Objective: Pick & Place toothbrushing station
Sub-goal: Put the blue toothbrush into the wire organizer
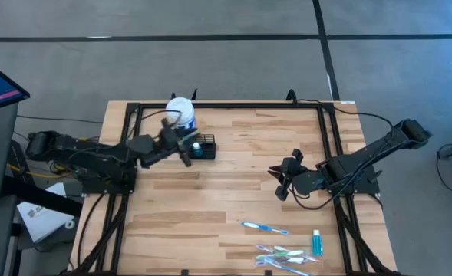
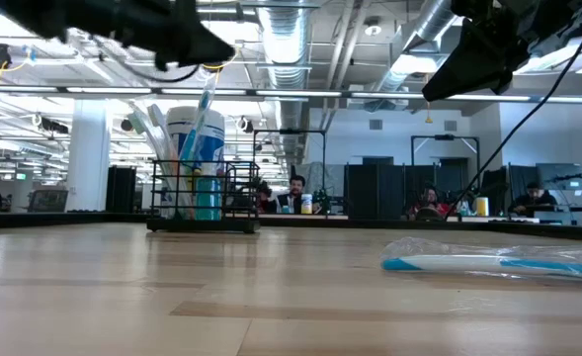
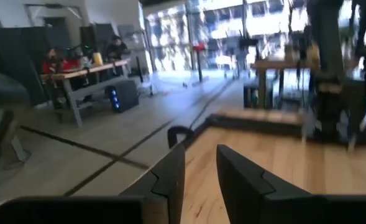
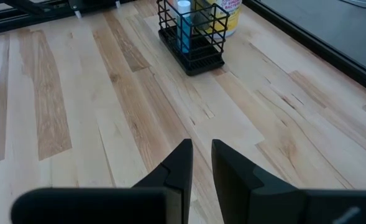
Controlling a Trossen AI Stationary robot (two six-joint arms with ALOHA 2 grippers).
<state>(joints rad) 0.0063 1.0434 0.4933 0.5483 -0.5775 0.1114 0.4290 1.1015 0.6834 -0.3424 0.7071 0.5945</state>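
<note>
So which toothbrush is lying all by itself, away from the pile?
The blue-and-white toothbrush lies alone on the table. The other toothbrushes are heaped together nearer the table's edge, beside a blue tube.

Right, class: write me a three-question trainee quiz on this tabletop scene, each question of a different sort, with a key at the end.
1. True or false: the black wire caddy stands right beside the white tub.
2. Multiple choice: where do the wrapped toothbrushes lie in the high view? A) inside the white tub B) near the table's edge on the right arm's side C) under the left gripper
3. Fill in: the right gripper holds ____.

Key: 1 true; 2 B; 3 nothing, since the right wrist view shows only bare wood between its near-closed fingers.
</note>
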